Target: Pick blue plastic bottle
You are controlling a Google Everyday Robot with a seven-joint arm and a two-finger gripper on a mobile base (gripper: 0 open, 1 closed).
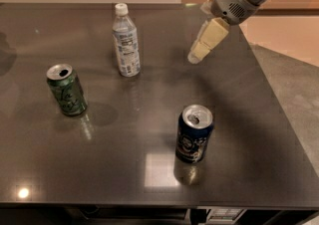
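Beyond the dark blue can (193,134) and green can (67,89), the pick looks barely begun: the gripper (195,56) hangs empty over the table (249,119), well apart from the blue plastic bottle (125,40), and whether it is open I cannot tell. The bottle stands upright toward the far edge, clear, white-capped, pale-labelled, untouched

One bottle (125,42), two cans (67,90) (194,135), one pincer (194,58) above the table (259,134), far right

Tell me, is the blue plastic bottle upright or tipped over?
Upright: the blue plastic bottle stands on its base, white cap on top. The claw hovers beside it, not touching it.
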